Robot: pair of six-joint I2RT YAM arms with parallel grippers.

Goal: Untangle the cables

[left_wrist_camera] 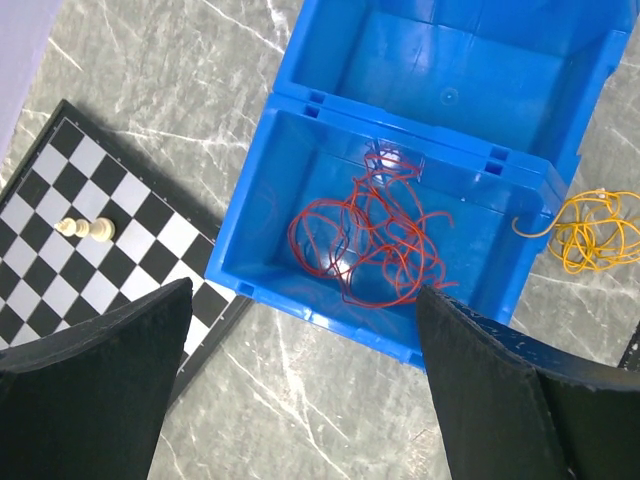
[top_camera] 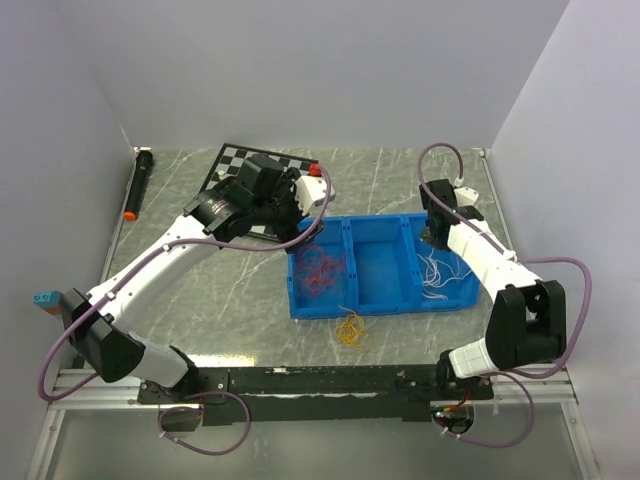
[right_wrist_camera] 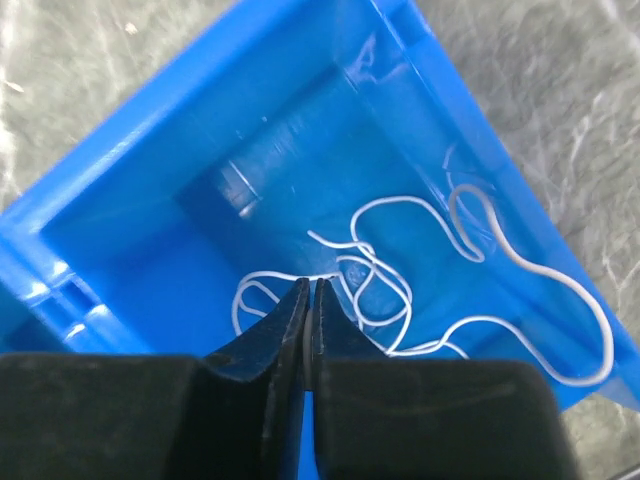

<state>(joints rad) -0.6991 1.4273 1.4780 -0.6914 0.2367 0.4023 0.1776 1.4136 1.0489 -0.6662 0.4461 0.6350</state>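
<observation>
Hovers with right claw [right_wrist_camera: 310,287] pressed together, tips down above white cables [right_wrist_camera: 372,272], left claw [left_wrist_camera: 302,290] spread above red cables [left_wrist_camera: 370,245] farther left.

left arm [top_camera: 150,262] and right arm [top_camera: 490,258] white-shelled, black-jointed; purple cables [top_camera: 589,295] trailing; left gripper [left_wrist_camera: 305,290] black

the blue bin [top_camera: 380,306] holds red cables [top_camera: 320,268] left, white cables [top_camera: 440,272] right; yellow cables [top_camera: 351,331] lie just outside.
</observation>
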